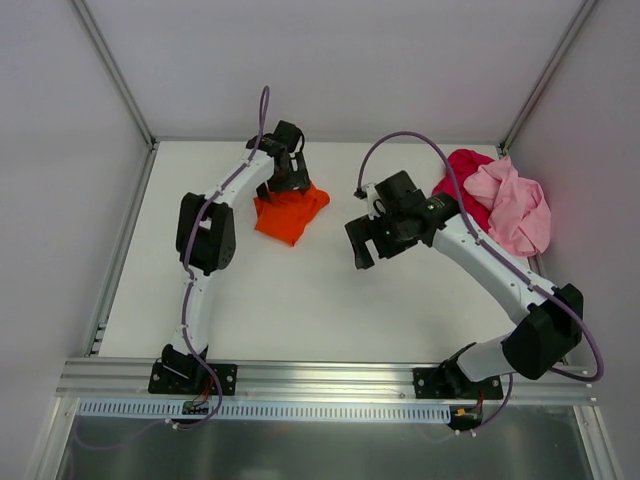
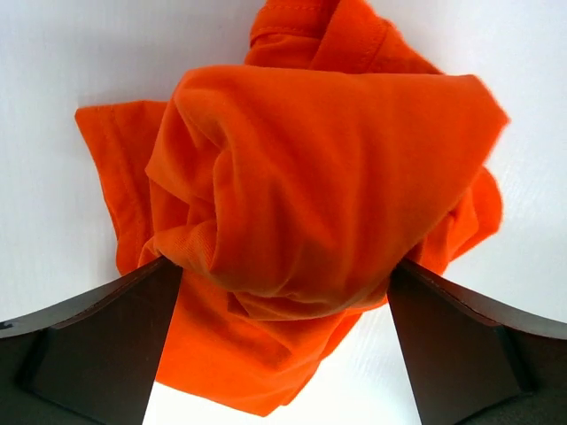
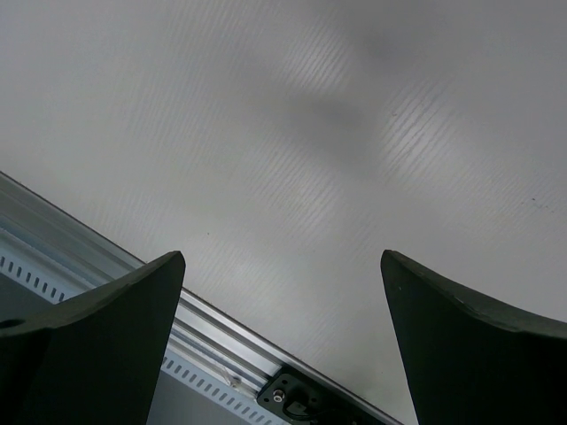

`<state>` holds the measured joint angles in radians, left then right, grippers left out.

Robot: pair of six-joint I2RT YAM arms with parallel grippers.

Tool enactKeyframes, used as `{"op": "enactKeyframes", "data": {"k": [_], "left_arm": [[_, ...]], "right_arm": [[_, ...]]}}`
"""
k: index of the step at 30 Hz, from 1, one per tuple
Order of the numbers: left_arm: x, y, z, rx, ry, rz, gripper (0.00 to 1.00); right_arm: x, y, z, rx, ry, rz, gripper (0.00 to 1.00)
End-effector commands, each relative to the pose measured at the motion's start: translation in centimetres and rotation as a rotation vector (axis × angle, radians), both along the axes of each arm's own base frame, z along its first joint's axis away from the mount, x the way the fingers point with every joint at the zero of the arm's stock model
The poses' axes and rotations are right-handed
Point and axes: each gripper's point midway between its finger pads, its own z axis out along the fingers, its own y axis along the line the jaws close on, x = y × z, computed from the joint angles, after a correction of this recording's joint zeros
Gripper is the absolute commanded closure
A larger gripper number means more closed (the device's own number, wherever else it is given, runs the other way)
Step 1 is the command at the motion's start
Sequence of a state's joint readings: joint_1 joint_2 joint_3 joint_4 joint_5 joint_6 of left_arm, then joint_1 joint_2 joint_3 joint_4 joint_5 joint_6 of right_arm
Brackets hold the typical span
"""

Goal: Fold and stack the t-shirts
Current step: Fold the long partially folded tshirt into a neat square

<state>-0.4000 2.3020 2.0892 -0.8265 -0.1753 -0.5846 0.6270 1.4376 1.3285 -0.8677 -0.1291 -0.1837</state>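
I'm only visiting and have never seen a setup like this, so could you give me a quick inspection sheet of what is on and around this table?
Surface: white table, plain and flat.
Job's things: orange t-shirt crumpled at the back left; pink t-shirt heaped against the red t-shirt at the back right; none folded, none stacked.
Clutter: nothing seen.
Grippers: left gripper open, its fingers on either side of the orange bundle; right gripper open, holding nothing, above bare table.
Cables: a purple cable loops along each arm.
Surroundings: white walls on three sides; metal rail at the near edge, where the arms are bolted.
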Motion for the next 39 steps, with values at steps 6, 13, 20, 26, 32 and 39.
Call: {"op": "enactKeyframes", "data": {"k": [6,13,20,26,32,39], "left_arm": [[0.0,-0.2,9.2,-0.068,-0.216,-0.023,0.01],[-0.4,-0.3,15.6,-0.065,-0.478,-0.132,0.01],[-1.5,-0.6,13.2,-0.097,-0.422,-0.134,0.13],[-1.3,-1.2,8.6,-0.109,-0.313,-0.138,0.59],[-0.8,-2.5,4.9,-0.130,-0.231,-0.160,0.88],[-0.4,-2.9,0.9,-0.111,-0.154,-0.190,0.95]], "right_arm": [[-0.8,0.6,0.9,0.060,0.000,0.001,0.00],[-1.0,1.3,0.6,0.073,0.009,0.019,0.00],[-0.4,0.7,1.7,0.048,-0.037,0.014,0.00],[-0.5,0.4,1.0,0.028,-0.027,0.009,0.00],[-0.3,0.0,1.3,0.010,-0.033,0.003,0.00],[-0.5,-0.3,1.6,-0.001,-0.031,0.006,0.00]]}}
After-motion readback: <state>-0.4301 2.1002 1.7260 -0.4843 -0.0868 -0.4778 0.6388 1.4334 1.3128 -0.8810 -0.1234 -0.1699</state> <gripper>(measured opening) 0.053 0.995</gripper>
